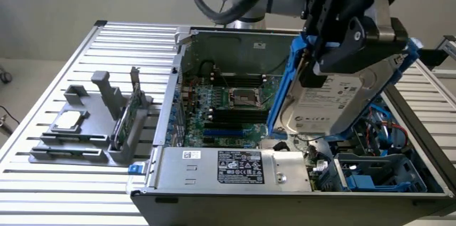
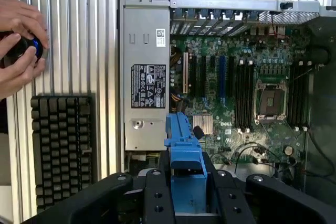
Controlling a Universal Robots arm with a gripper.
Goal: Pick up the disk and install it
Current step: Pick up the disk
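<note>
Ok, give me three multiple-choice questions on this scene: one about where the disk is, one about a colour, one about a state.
1. Where is the disk? A on the grey rack; B in the gripper above the computer case; C on the keyboard.
2. Its edge rails are: A blue; B red; C yellow.
3. The case's side is: A shut; B taped over; C open.
Answers: B, the gripper clamps it over the case; A, blue strips flank the drive; C, the motherboard lies exposed.
</note>
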